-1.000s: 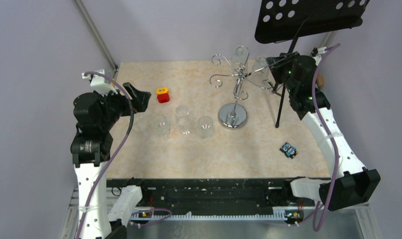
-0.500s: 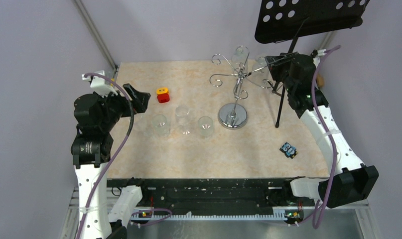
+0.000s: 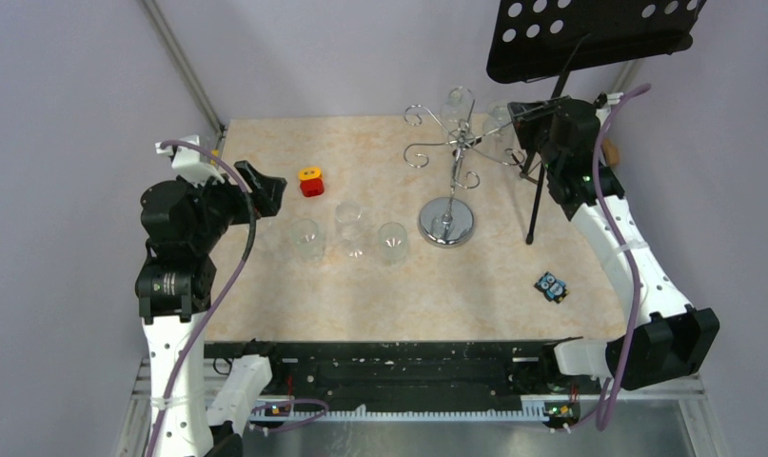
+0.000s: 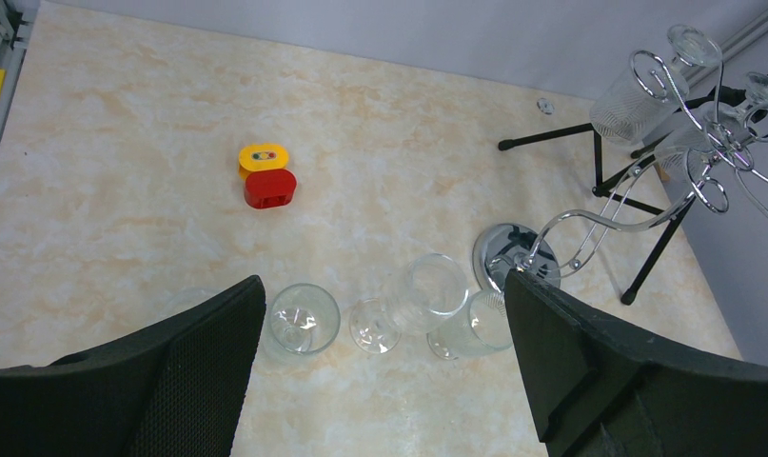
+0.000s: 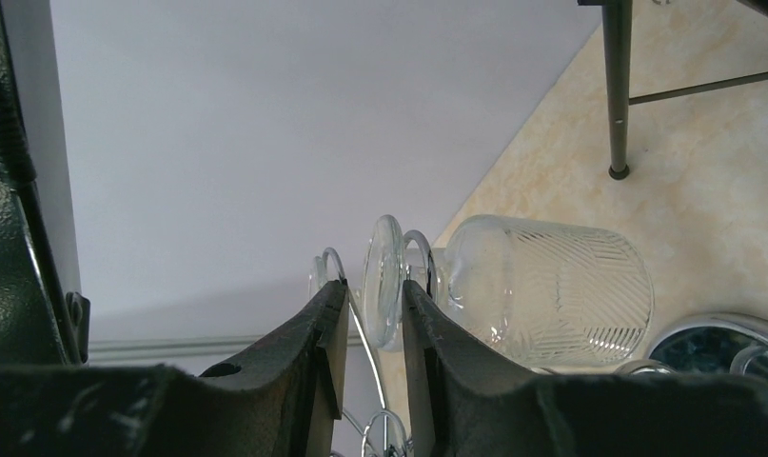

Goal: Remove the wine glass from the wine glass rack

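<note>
The right gripper is up at the top of the wine glass rack, at the far right of the table. It is open narrowly around the foot of a wine glass. In the right wrist view the round foot stands edge-on between the 2 fingers, and the ribbed bowl lies on its side just beyond them. The glass is not yet off the rack: its stem sits in 1 of the curled chrome loops, and a further wire curl shows just beside the other finger.

A second glass hangs upside down from another arm of the rack, on the far side. The rack's round disc base rests on the table, with the thin pole rising from it.

The left gripper hovers over the left side of the table, well apart from the rack, with its jaws spread wide and nothing between them.

On the table in front of it, 4 clear glasses stand in a rough row. A red-and-yellow block sits behind them. A black music stand rises at the far right, just beside the rack, and a small blue object lies near the right arm.
</note>
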Tool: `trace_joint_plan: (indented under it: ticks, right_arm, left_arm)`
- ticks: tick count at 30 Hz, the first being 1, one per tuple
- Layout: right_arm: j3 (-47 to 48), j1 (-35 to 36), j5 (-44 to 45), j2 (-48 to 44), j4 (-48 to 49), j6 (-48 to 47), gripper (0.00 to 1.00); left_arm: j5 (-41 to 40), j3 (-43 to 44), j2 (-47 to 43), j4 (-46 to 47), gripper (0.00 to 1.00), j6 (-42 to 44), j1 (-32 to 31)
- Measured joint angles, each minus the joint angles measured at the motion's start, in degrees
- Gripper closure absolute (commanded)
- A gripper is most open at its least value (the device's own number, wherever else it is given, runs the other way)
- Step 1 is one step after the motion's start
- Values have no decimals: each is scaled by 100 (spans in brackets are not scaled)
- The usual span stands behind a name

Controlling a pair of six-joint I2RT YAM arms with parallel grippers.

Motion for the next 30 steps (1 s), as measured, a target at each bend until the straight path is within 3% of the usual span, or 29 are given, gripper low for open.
trace_joint_plan:
  ticks: [21,30]
  right_arm:
    - [-50,372,92,-76,-280,70,75]
    - [11,396,560,13,-210,313,74]
  left_arm:
    - [0,-46,-2,9,1,4,0]
    - [0,-72,-39,9,1,7,0]
